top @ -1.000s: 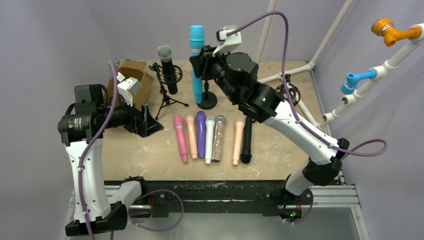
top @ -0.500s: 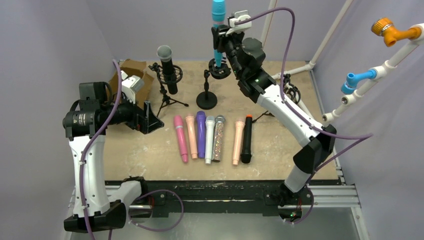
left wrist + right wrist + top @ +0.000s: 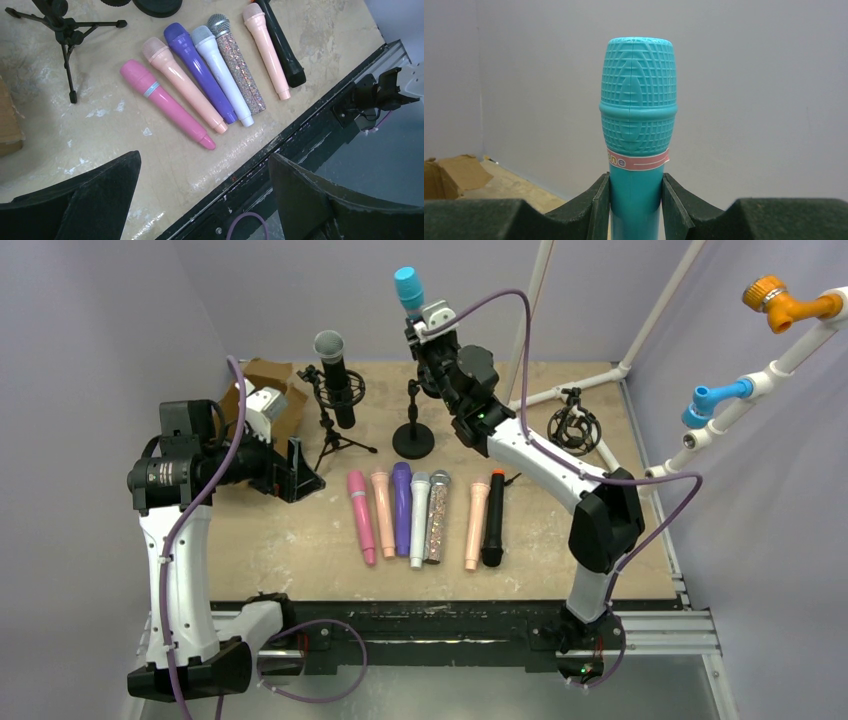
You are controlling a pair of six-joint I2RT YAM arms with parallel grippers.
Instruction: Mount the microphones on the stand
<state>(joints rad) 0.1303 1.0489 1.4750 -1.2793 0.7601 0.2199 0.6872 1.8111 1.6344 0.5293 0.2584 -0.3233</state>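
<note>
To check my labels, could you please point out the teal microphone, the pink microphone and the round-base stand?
teal microphone (image 3: pixel 638 100): right wrist view, on its grille head.
pink microphone (image 3: pixel 170 109): left wrist view, mid-handle.
round-base stand (image 3: pixel 413 443): top view, on its black base.

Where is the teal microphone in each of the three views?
Top external: teal microphone at upper centre, upright in the right gripper.
Left wrist: not in it.
Right wrist: centre, between the jaws.
Shared landmark: the cardboard box, on the left in every view.
</note>
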